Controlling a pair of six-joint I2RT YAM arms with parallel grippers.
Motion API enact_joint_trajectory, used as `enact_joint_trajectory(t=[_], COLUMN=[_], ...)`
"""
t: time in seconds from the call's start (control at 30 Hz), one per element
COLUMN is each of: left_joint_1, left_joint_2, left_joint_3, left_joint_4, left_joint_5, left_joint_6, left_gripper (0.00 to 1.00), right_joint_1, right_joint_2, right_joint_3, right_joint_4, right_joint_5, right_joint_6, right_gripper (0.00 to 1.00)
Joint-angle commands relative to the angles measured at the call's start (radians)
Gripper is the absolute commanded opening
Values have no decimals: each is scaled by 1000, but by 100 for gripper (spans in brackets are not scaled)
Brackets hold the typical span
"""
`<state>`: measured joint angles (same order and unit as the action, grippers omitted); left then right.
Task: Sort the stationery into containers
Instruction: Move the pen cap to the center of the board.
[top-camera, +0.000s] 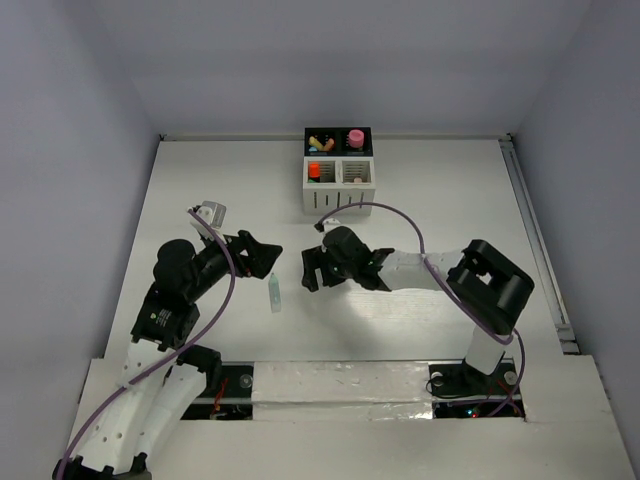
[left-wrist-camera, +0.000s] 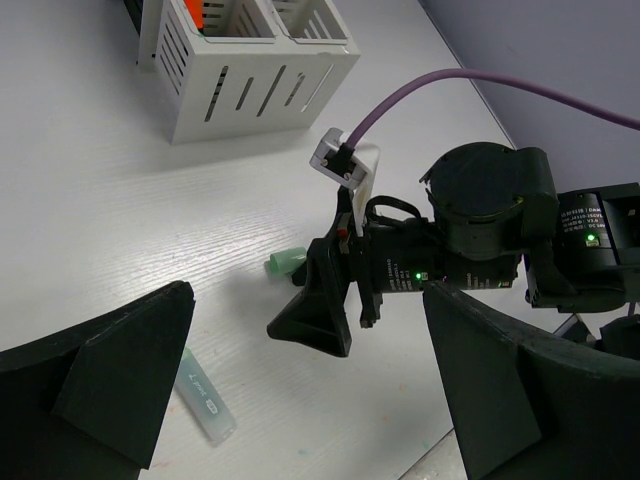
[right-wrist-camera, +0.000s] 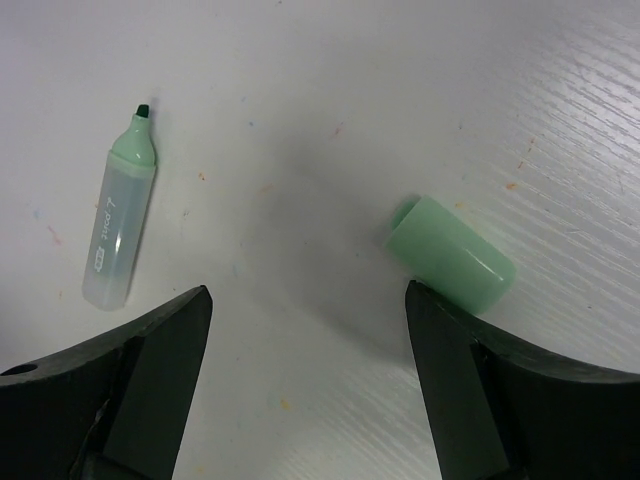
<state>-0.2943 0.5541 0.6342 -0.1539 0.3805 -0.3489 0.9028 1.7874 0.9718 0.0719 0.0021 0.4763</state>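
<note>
Right end effector (right-wrist-camera: 308, 300), jaws apart, low over surface (right-wrist-camera: 300, 90): green cap (right-wrist-camera: 452, 255) just beside one jaw, uncapped green highlighter (right-wrist-camera: 118, 235) outside other. Left end effector (top-camera: 260, 256) apart opposite, likely poised for recapping.

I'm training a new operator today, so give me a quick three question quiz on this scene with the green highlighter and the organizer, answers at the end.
1. True or false: the green highlighter has its cap on.
2. The right gripper is: A) shut on the cap, B) open over the table, C) shut on the highlighter.
3. How many compartments does the organizer have?
Key: 1 false, the cap lies apart on the table; 2 B; 3 four.
</note>
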Motion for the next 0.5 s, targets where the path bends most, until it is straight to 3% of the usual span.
enact_joint_trajectory(t=[0.0, 0.17, 0.47], left_joint_1=[4, 4, 4], left_joint_2=[1, 1, 1], left_joint_3=[-4, -4, -5], left_joint_4=[48, 48, 50], left_joint_5=[9, 9, 9], left_joint_6=[8, 8, 8], left_gripper=[99, 99, 99], right_joint_1=[-7, -16, -38], right_joint_2=[30, 14, -2], right_joint_3=[-7, -4, -18], right_joint_4=[-67, -138, -106], right_joint_5=[56, 111, 72], right_joint_6=[5, -21, -13], right_gripper=[84, 83, 83])
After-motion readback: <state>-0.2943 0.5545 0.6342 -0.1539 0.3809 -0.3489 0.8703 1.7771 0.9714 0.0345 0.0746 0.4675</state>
